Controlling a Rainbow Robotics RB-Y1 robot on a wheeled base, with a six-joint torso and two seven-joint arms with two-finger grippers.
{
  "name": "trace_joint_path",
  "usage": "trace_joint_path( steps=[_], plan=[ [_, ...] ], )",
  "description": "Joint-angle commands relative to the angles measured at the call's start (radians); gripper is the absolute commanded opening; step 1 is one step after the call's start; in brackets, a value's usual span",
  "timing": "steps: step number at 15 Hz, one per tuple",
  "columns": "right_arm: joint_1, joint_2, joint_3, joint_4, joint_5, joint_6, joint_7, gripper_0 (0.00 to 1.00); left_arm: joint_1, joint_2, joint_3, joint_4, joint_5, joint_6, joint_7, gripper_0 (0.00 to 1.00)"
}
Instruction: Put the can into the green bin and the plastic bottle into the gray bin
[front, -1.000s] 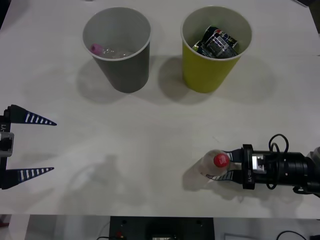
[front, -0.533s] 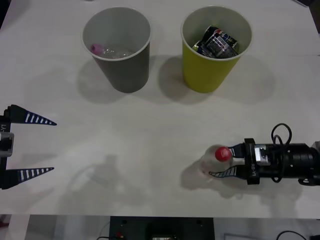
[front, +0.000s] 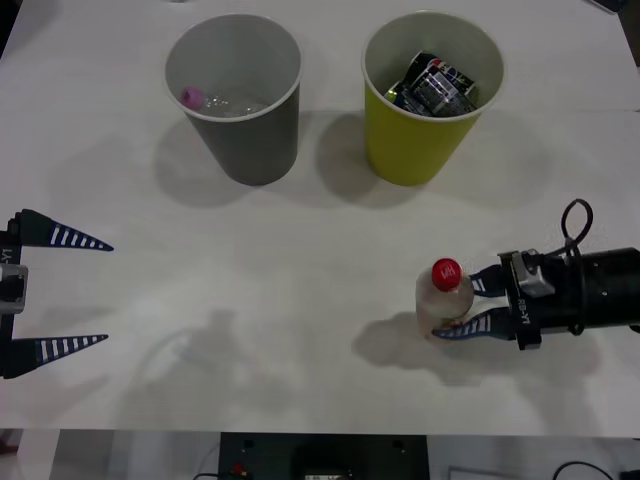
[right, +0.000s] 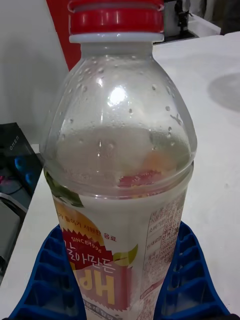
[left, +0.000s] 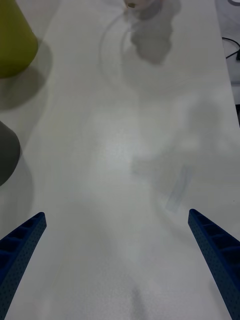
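Clear plastic bottle (right: 120, 165) (red cap, fruit label) between blue fingers (right: 187, 280).

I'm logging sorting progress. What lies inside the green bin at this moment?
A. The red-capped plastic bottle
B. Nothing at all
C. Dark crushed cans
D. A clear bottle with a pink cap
C: the front view shows dark crushed cans inside the green bin, while the pink-capped bottle lies in the gray bin and the plastic bottle is in the right gripper near the table's front.
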Motion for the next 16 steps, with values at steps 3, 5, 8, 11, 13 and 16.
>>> trace_joint_path(
  steps=[3, 5, 8, 11, 13, 16],
  plan=[
    [0.029, -0.082, 0.000, -0.247, 0.081, 0.111, -0.320, 0.00, 0.000, 0.000, 0.000, 0.000, 0.000, 0.000, 0.000, 0.98],
    [0.043, -0.112, 0.000, -0.358, 0.119, 0.162, -0.487, 0.00, 0.000, 0.000, 0.000, 0.000, 0.000, 0.000, 0.000, 0.98],
    [0.042, -0.155, 0.000, -0.513, 0.199, 0.205, -0.742, 0.00, 0.000, 0.000, 0.000, 0.000, 0.000, 0.000, 0.000, 0.98],
    [0.036, -0.201, 0.000, -0.660, 0.254, 0.248, -0.990, 0.00, 0.000, 0.000, 0.000, 0.000, 0.000, 0.000, 0.000, 0.98],
    [0.006, -0.236, 0.000, -0.735, 0.267, 0.256, -1.153, 0.00, 0.000, 0.000, 0.000, 0.000, 0.000, 0.000, 0.000, 0.98],
    [-0.067, -0.299, 0.006, -0.803, 0.274, 0.257, -1.352, 0.00, 0.000, 0.000, 0.000, 0.000, 0.000, 0.000, 0.000, 0.98]
  ],
)
